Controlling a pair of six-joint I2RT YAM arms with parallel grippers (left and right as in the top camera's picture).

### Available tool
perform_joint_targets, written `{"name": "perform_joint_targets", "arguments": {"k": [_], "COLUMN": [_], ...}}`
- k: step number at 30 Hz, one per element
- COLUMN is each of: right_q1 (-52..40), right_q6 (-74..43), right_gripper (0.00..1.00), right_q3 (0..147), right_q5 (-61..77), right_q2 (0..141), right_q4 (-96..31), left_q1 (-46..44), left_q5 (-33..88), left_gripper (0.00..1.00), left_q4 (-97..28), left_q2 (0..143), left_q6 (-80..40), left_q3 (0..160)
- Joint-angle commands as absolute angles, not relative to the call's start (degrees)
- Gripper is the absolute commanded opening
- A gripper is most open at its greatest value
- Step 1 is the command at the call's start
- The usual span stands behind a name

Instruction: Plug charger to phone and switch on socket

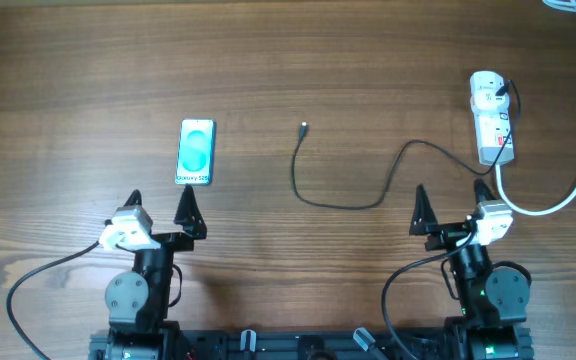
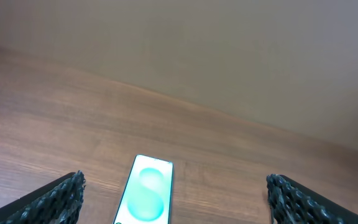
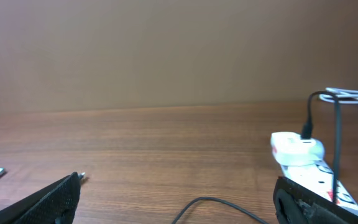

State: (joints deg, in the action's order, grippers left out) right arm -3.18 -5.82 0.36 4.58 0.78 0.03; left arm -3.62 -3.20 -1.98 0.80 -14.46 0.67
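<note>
The phone (image 1: 196,152) lay flat on the wooden table (image 1: 68,70), screen up and lit, just in front of the left gripper (image 1: 160,200) and not touching it. Its long axis ran from the robot's side toward the far side of the table, almost straight, and the white band with the text was at the end nearer to the robot.

The left gripper was spread wide, with nothing between its two fingers. The right gripper (image 1: 452,196) was also wide open and held nothing.

The socket (image 1: 490,118) was on the right side, beyond the right gripper. Its long axis also went from near to far, a little tilted. Its red mark was close to the near end. A thick white cord (image 1: 568,195) left this near end, curved to the right and went off toward the far right corner.

The charger (image 1: 348,206) was connected at the far part of the socket. From there it ran down along the strip and then to the left in a loose curve across the middle of the table. Its small plug (image 1: 304,126) lay free between the phone and the socket, well apart from both, with the tip pointing to the far side.
</note>
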Motion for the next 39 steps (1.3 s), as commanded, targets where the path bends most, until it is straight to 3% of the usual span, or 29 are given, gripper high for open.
{"name": "perform_joint_targets", "arguments": {"k": [1, 25, 32, 39], "right_q1": [-3.2, -3.2, -3.2, -3.2], "right_q6": [-6.0, -1.8, -0.8, 0.0], "right_gripper": [1.00, 1.00, 1.00, 1.00], "right_q3": [0.3, 1.3, 7.8, 19.6], "right_q5": [7.5, 11.2, 12.1, 13.2], "right_q2": [0.2, 2.7, 10.0, 21.6], "right_q4": [0.6, -0.6, -2.6, -4.9], "left_q1": [-3.2, -3.2, -3.2, -3.2], "left_q5": [-3.9, -3.9, -3.9, -3.9], "left_gripper": [1.00, 1.00, 1.00, 1.00], "left_q4": [-1.5, 0.1, -1.8, -8.5], "left_q2": [0.5, 0.5, 1.8, 11.9], "left_q6": [-13.7, -13.8, -13.7, -13.7], "left_q3": [0.3, 0.4, 6.0, 18.3]}}
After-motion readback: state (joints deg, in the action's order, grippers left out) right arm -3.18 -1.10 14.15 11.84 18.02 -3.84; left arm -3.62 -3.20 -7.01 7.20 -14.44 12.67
